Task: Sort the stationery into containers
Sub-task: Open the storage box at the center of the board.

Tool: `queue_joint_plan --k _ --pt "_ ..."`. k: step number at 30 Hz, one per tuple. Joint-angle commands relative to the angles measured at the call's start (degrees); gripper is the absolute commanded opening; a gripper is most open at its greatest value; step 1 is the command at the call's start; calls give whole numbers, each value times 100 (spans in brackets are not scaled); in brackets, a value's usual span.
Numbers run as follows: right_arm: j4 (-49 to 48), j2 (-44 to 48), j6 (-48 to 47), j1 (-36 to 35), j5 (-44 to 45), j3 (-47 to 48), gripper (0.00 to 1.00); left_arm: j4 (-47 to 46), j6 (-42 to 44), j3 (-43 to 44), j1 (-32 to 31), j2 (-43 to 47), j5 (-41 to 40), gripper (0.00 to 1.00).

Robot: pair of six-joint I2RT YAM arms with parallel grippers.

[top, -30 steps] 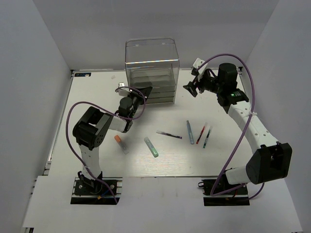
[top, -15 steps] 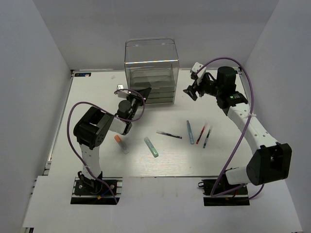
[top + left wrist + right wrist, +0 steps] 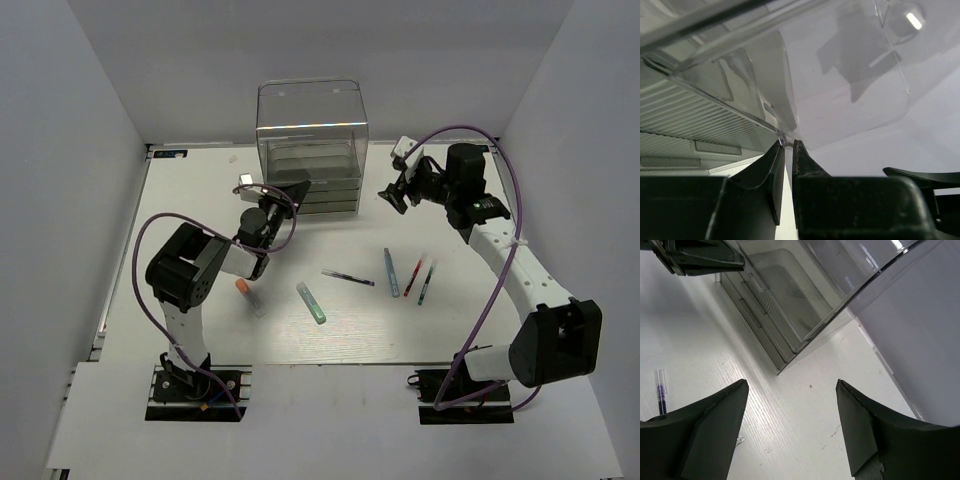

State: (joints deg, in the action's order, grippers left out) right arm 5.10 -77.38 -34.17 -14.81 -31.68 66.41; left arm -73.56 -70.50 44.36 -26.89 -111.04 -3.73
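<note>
Stationery (image 3: pixel 348 277) loose on desk (image 3: pixel 350 335), drawer lip (image 3: pixel 730 108) pinched

Lies scattered before drawer unit (image 3: pixel 310 120), seen whole from overhead only. From left wrist alone: left end effector (image 3: pixel 788 144) closed tight on clear lip. Right end effector (image 3: pixel 791 385) spread wide, holding nothing, beside unit.

**Left arm** (image 3: pixel 183 272) and **right arm** (image 3: pixel 517 266): white tubular links join bulky black joint housings, and each arm stands on a black base plate (image 3: pixel 195 393). A purple cable (image 3: pixel 455 127) loops loosely along each arm. A small white block (image 3: pixel 404 148) sits at each wrist. **Left claw** (image 3: pixel 788 144) and **right claw** (image 3: pixel 791 385): each has two matte black fingers (image 3: pixel 710 425), wedge-shaped and finely grained, tapering to blunt tips.
</note>
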Motion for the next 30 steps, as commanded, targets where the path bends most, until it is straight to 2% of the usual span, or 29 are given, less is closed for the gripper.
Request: queue_joint_plan --k 1,17,30 --pt "8 224 -107 -22 -127 -154 77 -141 186 -129 -79 583 188 0" --pt "201 610 42 -5 4 -1165 77 105 405 -182 -132 1226 188 0" --pt "307 382 1043 4 302 -1824 77 96 511 82 -132 1330 66 0"
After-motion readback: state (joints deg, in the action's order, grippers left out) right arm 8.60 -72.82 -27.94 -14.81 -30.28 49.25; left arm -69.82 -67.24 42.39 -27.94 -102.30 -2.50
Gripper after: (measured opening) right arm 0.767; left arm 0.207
